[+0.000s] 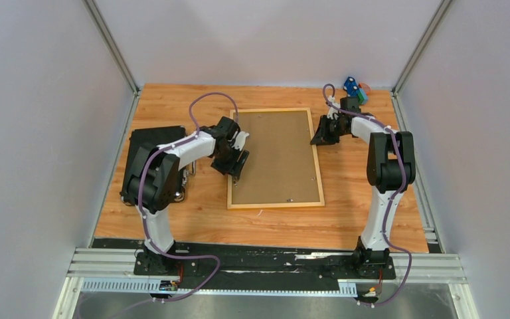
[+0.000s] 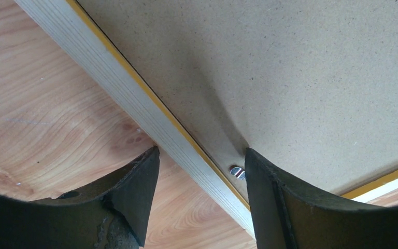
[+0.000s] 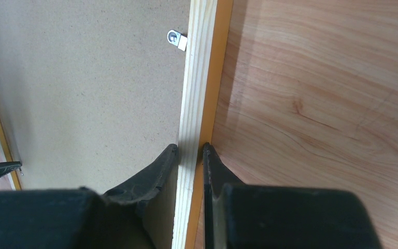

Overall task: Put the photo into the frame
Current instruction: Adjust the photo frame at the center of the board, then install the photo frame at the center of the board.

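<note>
Gripping a rail of the frame (image 3: 199,93), right claw (image 3: 190,148).

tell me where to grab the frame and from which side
Pinch the frame by a long side rail from above, one finger over the backing board, one outside over the table. It lies flat, so only its thin rails fit between fingers; the right gripper is shut on one.

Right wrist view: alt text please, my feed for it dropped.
The right claw pinches the frame by its pale wooden rail, one finger each side. Left of the rail lies the brown backing board with a small metal clip; right of it, the wooden table.
</note>
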Robot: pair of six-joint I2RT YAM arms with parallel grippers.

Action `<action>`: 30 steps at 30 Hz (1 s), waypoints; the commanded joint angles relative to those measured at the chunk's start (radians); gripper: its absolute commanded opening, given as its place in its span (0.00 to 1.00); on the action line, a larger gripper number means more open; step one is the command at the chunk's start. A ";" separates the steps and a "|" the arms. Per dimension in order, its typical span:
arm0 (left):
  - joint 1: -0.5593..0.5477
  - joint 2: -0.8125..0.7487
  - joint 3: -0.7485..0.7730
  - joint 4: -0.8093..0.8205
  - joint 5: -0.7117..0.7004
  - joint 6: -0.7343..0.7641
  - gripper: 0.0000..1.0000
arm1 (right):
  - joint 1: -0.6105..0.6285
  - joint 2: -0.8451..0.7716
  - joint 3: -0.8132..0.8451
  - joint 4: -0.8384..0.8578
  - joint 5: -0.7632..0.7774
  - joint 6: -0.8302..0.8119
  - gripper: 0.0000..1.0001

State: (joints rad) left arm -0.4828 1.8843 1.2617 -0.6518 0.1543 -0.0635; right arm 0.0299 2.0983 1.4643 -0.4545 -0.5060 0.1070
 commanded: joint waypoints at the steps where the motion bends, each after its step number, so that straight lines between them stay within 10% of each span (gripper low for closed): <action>1: -0.015 -0.008 -0.054 0.013 -0.036 0.009 0.68 | -0.019 -0.007 -0.030 -0.037 0.078 -0.027 0.00; 30: -0.016 -0.086 -0.102 -0.004 -0.031 0.082 0.48 | -0.019 -0.002 -0.042 -0.027 0.068 -0.033 0.00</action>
State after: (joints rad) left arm -0.4969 1.8103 1.1713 -0.6289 0.1741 -0.0257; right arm 0.0296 2.0926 1.4528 -0.4404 -0.5072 0.1070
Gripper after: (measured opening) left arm 0.507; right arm 0.185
